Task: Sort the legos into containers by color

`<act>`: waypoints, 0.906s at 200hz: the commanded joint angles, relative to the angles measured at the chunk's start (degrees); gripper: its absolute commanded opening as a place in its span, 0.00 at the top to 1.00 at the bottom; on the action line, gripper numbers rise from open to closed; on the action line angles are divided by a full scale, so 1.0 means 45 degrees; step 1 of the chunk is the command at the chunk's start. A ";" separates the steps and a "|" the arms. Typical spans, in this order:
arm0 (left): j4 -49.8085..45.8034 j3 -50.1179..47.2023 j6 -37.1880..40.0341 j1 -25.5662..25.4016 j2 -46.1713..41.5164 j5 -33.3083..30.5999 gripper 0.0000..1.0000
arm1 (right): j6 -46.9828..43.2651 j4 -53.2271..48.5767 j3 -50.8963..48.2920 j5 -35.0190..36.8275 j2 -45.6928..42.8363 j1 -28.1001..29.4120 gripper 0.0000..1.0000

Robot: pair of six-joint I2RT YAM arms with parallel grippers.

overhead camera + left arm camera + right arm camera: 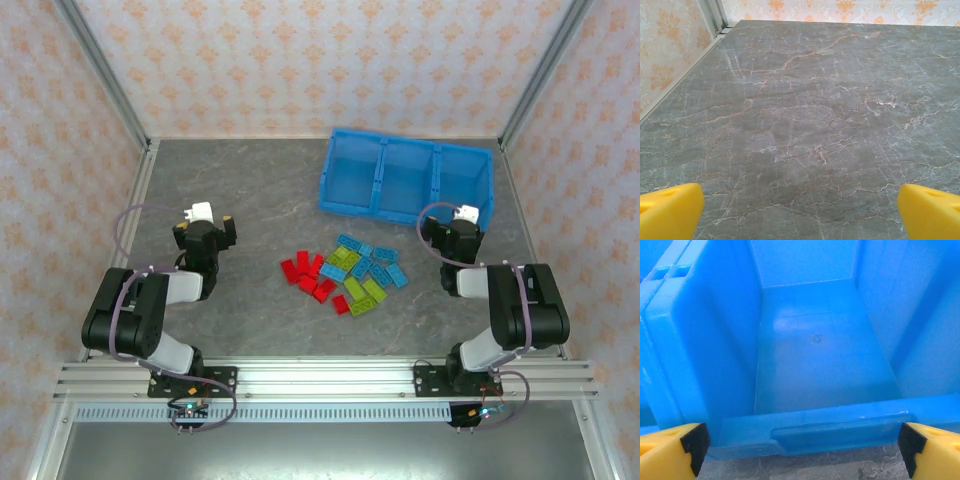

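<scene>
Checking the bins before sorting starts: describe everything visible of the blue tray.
The blue tray is one glossy bright-blue plastic piece, rectangular, two dividers making three compartments in a row, all apparently empty. It rests flat on the table at far right, slightly skewed. The open right gripper faces its rightmost compartment.

A: Legos (pixel 345 262)?
B: Loose scatter mid-table, lying flat. Reds grouped left; lime and light blue mixed right.
A: Containers (pixel 400 208)?
B: One bright blue three-compartment tray, upright, beyond the scatter, far right.

Right tool (pixel 800 455) spread wide; blue compartment (pixel 815 355) just ahead, seemingly not touching.
</scene>
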 commanded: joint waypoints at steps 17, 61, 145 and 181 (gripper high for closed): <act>0.0093 0.0064 0.0201 -0.0041 -0.0057 -0.0095 0.00 | -0.0187 -0.0008 0.0230 -0.0161 -0.0125 0.0004 0.01; 0.0092 0.0064 0.0192 -0.0041 -0.0058 -0.0092 0.00 | -0.0180 -0.0015 0.0230 -0.0166 -0.0123 0.0014 0.01; 0.0121 0.0047 0.0211 -0.0040 -0.0057 -0.0088 0.00 | 0.0113 -0.1245 0.0196 0.0459 -0.1700 0.0041 0.01; 0.0639 -0.0535 0.0810 -0.0548 -0.0825 -0.0283 0.02 | 0.4458 -1.0207 0.2050 0.1298 -0.6652 0.0043 0.01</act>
